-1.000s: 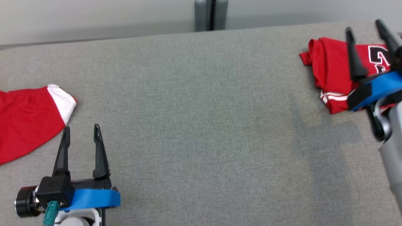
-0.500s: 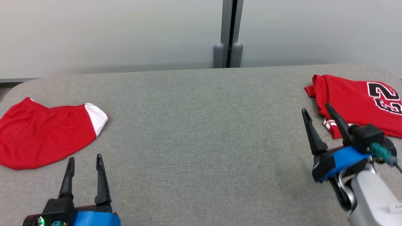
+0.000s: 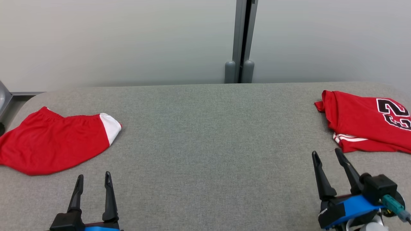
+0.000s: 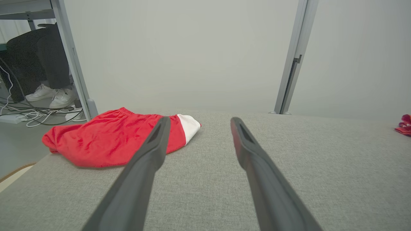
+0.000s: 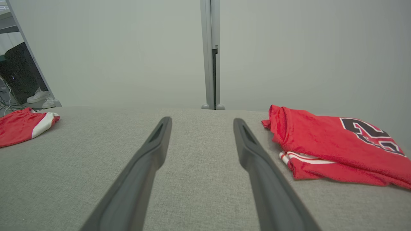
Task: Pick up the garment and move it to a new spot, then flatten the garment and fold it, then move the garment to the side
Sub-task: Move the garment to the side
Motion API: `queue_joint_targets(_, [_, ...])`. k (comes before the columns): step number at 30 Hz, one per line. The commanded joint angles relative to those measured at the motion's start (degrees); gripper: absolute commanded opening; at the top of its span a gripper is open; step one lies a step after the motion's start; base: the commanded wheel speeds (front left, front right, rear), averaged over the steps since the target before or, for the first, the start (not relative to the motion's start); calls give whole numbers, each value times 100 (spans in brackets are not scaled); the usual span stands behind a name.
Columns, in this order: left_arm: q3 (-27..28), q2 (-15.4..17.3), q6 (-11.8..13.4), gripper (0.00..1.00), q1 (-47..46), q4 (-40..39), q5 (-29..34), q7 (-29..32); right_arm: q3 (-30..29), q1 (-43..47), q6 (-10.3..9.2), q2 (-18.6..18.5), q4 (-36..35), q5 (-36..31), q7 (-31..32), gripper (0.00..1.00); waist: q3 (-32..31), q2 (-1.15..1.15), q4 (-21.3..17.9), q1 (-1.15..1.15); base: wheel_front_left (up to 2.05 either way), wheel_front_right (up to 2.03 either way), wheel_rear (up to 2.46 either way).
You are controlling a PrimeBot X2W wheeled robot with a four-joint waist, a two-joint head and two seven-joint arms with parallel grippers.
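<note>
The right end effector (image 3: 326, 151) has its two dark fingers spread wide with nothing between them, poised over the grey tabletop (image 3: 208, 144). Just ahead of its fingertips and slightly to their right lies the folded red jersey (image 3: 359, 128), flat on the tabletop and clear of the fingers. A black-and-white number shows on its top layer, and white stripes run along the edge nearest this end effector.

The left end effector (image 3: 93, 175) is also wide open and holds nothing. Ahead of it and to its left lie red shorts (image 3: 54, 144) with a white side panel, apart from its fingers and near the tabletop's left edge.

Beyond both end effectors, past the tabletop's far edge, stands a pale wall with a grey post (image 3: 240, 38). In the left wrist view, beyond the shorts, a person's white shoes (image 4: 51, 96) rest on the floor among cables.
</note>
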Motion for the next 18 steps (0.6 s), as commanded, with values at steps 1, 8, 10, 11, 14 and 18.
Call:
queue_joint_targets(1, [-8,-3,2,100,28,15,-1,-14,-53,161,1,57,-75,-40,-2,100,-15,1,12,0,0,0,0])
queue_joint_targets(8, [-30,-4,0,100,45,65,31,-14,-238,589,1,340,-419,-243,-2,100,-96,1,66,0,0,0,0])
queue_joint_targets(10, [-35,-3,-21,100,40,61,58,-14,-259,657,1,411,-487,-274,-2,100,-115,1,73,0,0,0,0])
queue_joint_targets(11, [-37,-4,-29,100,36,59,54,-14,-263,685,1,442,-509,-294,-2,100,-121,1,75,0,0,0,0])
queue_joint_targets(14, [-41,-3,-38,100,-3,46,87,-14,-269,715,1,501,-538,-317,-2,100,-131,1,82,0,0,0,0])
queue_joint_targets(18, [-20,-4,-51,100,-59,21,111,-14,-266,709,1,547,-552,-354,-2,100,-139,1,78,0,0,0,0])
